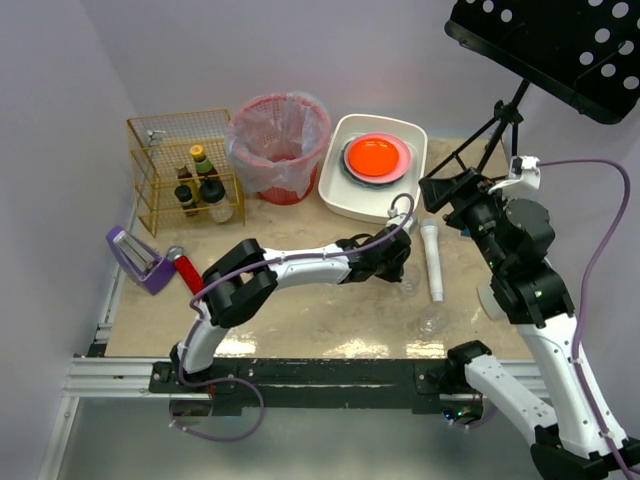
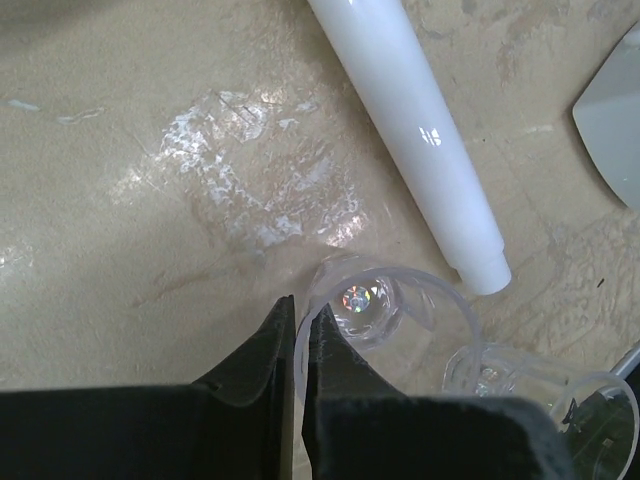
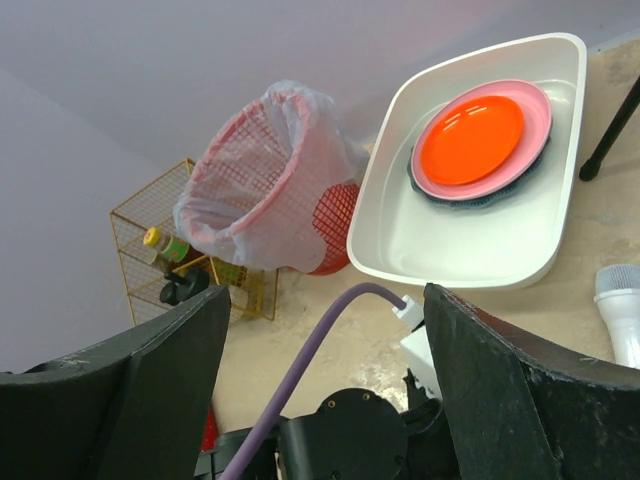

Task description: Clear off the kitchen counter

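On the beige kitchen counter (image 1: 300, 310) stands a clear plastic cup (image 2: 385, 300), upright and seen from above in the left wrist view. My left gripper (image 2: 305, 305) is shut on the cup's near rim, one finger inside the wall and one outside. From the top view, the left gripper (image 1: 400, 265) reaches to mid-counter. A second clear cup (image 2: 540, 385) stands just right of the first. A long white cylinder (image 1: 432, 260) lies on the counter beyond them. My right gripper (image 3: 328, 290) hangs open and empty above the counter's right side.
At the back stands a white tub (image 1: 345, 195) holding an orange plate (image 1: 375, 155) on other plates. Left of it are a red mesh bin (image 1: 280, 145) with a plastic liner and a yellow wire basket (image 1: 145, 195) of bottles. A purple tool (image 1: 135, 258) lies far left.
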Robot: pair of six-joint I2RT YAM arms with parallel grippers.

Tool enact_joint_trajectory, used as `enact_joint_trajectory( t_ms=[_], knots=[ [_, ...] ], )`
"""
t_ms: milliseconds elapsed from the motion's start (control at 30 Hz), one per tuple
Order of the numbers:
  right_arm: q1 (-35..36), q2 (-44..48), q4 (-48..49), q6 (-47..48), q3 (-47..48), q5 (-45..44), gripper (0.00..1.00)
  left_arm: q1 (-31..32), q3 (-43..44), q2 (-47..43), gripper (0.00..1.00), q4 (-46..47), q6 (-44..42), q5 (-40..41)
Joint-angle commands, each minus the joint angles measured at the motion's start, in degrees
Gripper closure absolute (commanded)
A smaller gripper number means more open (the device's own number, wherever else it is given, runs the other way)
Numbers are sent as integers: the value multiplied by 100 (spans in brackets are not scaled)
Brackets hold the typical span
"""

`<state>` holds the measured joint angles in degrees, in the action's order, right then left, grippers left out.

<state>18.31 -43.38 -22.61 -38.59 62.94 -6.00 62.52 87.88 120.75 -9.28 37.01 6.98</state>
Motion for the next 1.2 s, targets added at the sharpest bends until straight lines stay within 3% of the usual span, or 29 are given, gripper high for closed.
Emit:
enact_joint_trajectory(
  t_ms=[0, 200, 333, 533, 633, 800, 833, 1033, 1167],
  knots=[
    [-11, 75, 484, -87, -316, 169, 18, -3, -235, -621, 100, -48, -98, 259],
    [-11, 330, 1828, -202, -1081, -199, 17, -73, -1061, -1860, 100, -127, -19, 479],
    [-11, 172, 2226, -131, -1205, -25, 17, -292, -1789, -2765, 100, -145, 156, 287],
    [-11, -478, 2365, -105, -1099, 922, 16, -1565, -3284, -4539, 100, 830, 745, -1231],
    [-11, -514, 2760, -88, -1318, 1573, 15, -2181, -3514, -5156, 100, 1226, 772, -1901],
    [-11, -330, 4569, -227, -1854, 3163, 14, -2701, -3014, -5500, 100, 1262, 632, -2815],
    [-11, -434, 5138, -419, -1986, 3688, 13, -2867, -2857, -5518, 100, 1549, 762, -3399],
    [-11, -576, 6522, -1001, -2145, 4528, 10, -3307, -2898, -5527, 100, 2982, 1781, -4713],
    [-11, -690, 6778, -1159, -2005, 4853, 5, -3413, -3013, -5448, 100, 4072, 2414, -5189]
  ],
)
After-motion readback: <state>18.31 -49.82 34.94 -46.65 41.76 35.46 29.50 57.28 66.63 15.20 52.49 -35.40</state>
